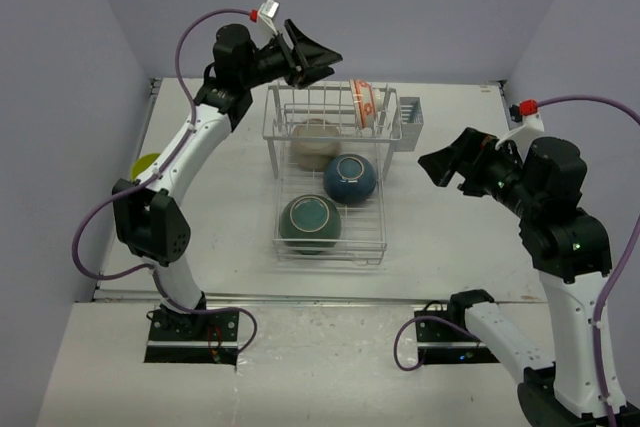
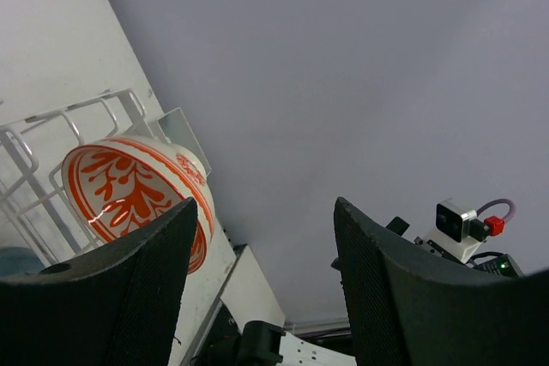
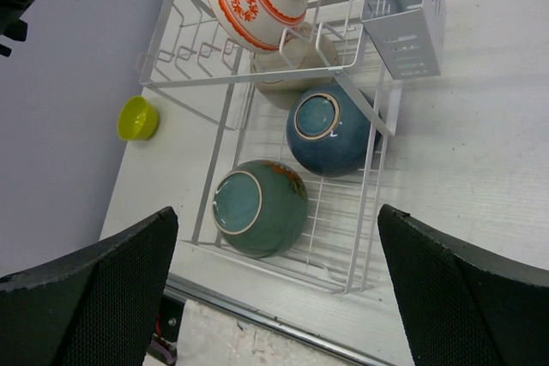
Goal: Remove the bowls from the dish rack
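The white wire dish rack (image 1: 330, 259) stands mid-table. A white bowl with orange-red pattern (image 1: 365, 102) stands on edge in its raised shelf, and a beige bowl (image 1: 315, 142) sits under that shelf. On the flat grid base lie a dark blue bowl (image 1: 350, 179) and a teal-green bowl (image 1: 310, 222), both bottom-up. A yellow-green bowl (image 1: 145, 165) rests on the table at the left, partly behind my left arm. My left gripper (image 1: 312, 59) hangs open and empty above the rack's back left corner, beside the patterned bowl (image 2: 129, 195). My right gripper (image 1: 440, 165) is open, right of the rack.
A small grey caddy (image 1: 410, 122) hangs on the rack's right side, between the rack and my right gripper. Walls close the table at the back and both sides. In the right wrist view the teal-green bowl (image 3: 257, 207) and the dark blue bowl (image 3: 330, 130) lie ahead of my fingers (image 3: 86, 297).
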### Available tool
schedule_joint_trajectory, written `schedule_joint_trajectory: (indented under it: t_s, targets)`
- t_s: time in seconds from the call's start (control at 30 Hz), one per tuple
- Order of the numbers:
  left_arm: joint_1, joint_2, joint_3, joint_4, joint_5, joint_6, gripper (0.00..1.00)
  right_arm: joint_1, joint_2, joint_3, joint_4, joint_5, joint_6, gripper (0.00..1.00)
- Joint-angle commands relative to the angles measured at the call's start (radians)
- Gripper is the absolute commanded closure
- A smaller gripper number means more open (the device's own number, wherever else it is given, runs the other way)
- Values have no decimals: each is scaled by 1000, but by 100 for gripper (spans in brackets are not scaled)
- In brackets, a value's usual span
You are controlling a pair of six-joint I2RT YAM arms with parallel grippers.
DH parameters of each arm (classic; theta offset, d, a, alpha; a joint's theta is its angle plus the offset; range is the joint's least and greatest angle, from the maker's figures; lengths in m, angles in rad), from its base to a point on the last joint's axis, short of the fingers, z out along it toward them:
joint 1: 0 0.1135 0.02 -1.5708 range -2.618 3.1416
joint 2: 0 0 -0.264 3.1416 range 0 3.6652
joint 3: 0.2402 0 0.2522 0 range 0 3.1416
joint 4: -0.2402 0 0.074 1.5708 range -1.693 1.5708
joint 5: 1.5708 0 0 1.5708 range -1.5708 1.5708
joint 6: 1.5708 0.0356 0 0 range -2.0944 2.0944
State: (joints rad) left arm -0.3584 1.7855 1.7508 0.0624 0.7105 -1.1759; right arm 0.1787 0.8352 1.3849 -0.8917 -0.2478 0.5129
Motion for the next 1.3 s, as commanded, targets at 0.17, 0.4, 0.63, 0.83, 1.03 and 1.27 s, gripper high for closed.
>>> schedule_joint_trajectory:
  t_s: [0.17,0.4,0.63,0.83,1.03,1.27]
  targets:
    - [-80,-44,-73,-30,-37,-11,34,5,-8,-21,27,21,12,1]
    - [-125,2,-34,-59,-65,4,34,5,-16,-15,28,22,6,1]
    - [-125,31,-8,-107,-78,21,34,5,-34,-15,20,36,-5,1]
    - [-126,38,-8,-116,-97,32,34,5,-38,-17,19,32,-11,1]
    - [-129,41,10,-133,-129,41,33,5,-25,-26,30,9,4,1]
    - [-149,80,134,-220,-184,74,33,5,42,17,20,21,6,1]
